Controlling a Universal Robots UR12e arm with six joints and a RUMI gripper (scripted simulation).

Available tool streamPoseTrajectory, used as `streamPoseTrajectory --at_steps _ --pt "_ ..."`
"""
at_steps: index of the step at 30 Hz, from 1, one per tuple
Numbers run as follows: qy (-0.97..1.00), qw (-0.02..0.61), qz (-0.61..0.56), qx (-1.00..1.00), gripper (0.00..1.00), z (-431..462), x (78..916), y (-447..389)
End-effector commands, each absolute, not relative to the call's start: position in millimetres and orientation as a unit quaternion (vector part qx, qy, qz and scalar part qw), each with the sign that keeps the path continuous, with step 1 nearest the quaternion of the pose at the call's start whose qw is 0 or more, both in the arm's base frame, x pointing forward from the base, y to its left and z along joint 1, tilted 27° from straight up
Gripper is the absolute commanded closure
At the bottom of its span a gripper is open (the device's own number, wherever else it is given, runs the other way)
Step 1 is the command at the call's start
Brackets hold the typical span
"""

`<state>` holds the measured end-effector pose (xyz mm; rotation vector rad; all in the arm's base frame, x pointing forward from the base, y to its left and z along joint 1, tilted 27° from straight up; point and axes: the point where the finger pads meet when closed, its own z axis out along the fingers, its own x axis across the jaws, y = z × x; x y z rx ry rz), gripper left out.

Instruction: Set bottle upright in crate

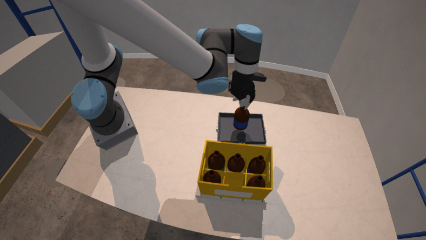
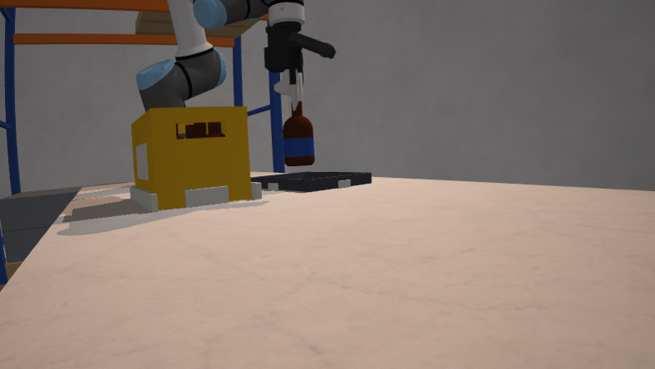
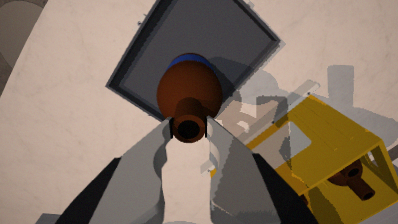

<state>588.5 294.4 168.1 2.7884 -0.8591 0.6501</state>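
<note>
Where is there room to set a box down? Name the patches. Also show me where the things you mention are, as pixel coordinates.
In the top view: table (image 1: 321, 154) (image 2: 412, 274) (image 3: 65, 60) right of crate (image 1: 226, 148) (image 2: 206, 160) (image 3: 340, 120) and tray (image 1: 256, 128) (image 2: 302, 184) (image 3: 225, 30), and left, towards the arm's base (image 1: 131, 130). Crowded: between crate and tray; over the tray, where the jaws hold the bottle (image 1: 241, 114) (image 2: 298, 146) (image 3: 190, 90).

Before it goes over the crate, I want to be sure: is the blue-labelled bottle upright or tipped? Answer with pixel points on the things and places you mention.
Upright: the bottle (image 1: 241, 118) (image 2: 298, 140) (image 3: 189, 92) hangs neck up, base down, above the tray (image 1: 227, 136) (image 2: 316, 184) (image 3: 235, 37).

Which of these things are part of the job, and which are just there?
Part of the job:
- held bottle with blue label
- pincer
- yellow crate
- dark tray

Just there:
- blue rack posts
- grey box on the left
</note>
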Motion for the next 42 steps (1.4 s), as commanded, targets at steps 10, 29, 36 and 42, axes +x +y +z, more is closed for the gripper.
streamPoseTrajectory --at_steps 10,29,36,42 --pt "-0.287 0.076 0.217 0.93 1.0 180 584 298" --pt "-0.287 0.076 0.217 0.93 1.0 197 578 303" --pt "-0.287 0.076 0.217 0.93 1.0 200 576 304" --pt "-0.287 0.076 0.217 0.93 1.0 201 576 304"
